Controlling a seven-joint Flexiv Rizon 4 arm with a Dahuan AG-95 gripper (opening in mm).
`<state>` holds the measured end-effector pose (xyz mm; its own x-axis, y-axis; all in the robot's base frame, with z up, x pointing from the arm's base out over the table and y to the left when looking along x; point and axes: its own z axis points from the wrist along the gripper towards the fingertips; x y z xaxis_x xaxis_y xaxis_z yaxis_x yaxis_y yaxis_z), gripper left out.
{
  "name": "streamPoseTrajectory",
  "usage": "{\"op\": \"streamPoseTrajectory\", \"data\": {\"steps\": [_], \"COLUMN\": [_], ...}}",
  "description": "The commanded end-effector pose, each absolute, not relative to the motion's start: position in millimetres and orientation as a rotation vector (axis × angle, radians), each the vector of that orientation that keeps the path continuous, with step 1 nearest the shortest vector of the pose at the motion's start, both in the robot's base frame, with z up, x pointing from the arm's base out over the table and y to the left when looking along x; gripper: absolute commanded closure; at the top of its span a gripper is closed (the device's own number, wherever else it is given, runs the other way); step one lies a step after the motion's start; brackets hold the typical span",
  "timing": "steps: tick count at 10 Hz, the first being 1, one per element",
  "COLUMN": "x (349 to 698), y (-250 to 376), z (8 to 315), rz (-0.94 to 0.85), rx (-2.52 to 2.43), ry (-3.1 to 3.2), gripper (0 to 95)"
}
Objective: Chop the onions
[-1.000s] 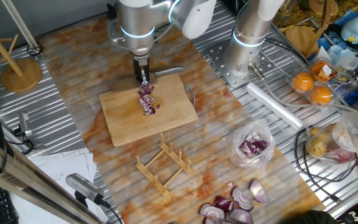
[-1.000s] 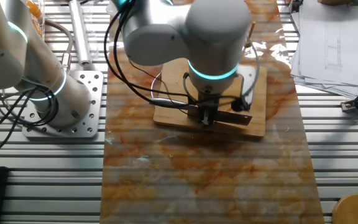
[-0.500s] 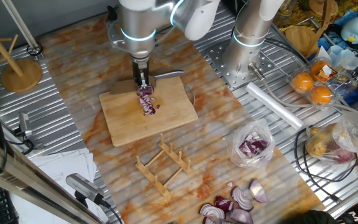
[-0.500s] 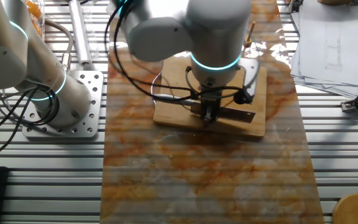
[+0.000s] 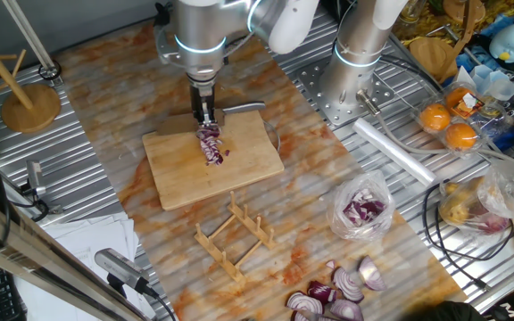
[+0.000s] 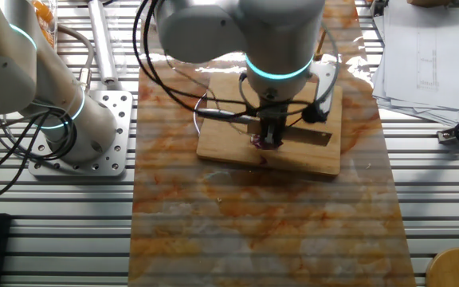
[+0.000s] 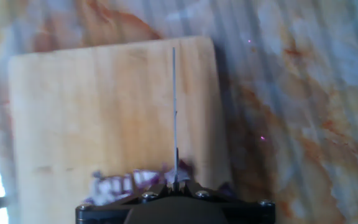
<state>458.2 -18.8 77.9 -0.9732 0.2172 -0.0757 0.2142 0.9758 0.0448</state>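
Hand clamps knife over onions; bag holds purple chunks

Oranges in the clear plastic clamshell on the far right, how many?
2 visible: round oranges in the clear plastic clamshell, one nearer the silver arm base, the other just beside it toward the table's near edge. More may be hidden behind the clutter there.

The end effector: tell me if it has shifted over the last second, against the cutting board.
Yes. In the other fixed view the end effector has risen from the cutting board's near edge toward its middle, uncovering the onions.
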Motion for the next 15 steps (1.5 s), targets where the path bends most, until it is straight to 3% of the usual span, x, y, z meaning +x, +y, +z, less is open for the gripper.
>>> {"op": "streamPoseTrajectory", "data": {"steps": [1,2,6,8,15], "x": [463,466,479,480,504], "y": [-2,4,34,48,103], "z": [79,80,103,117,146], "rz": [0.056,-0.026,0.062,0.21,0.272], "rx": [0.198,0.066,0.096,0.278,0.19], "ry": [3.043,3.045,3.042,3.011,3.065], "gripper": [95.0,95.0,95.0,95.0,95.0]}}
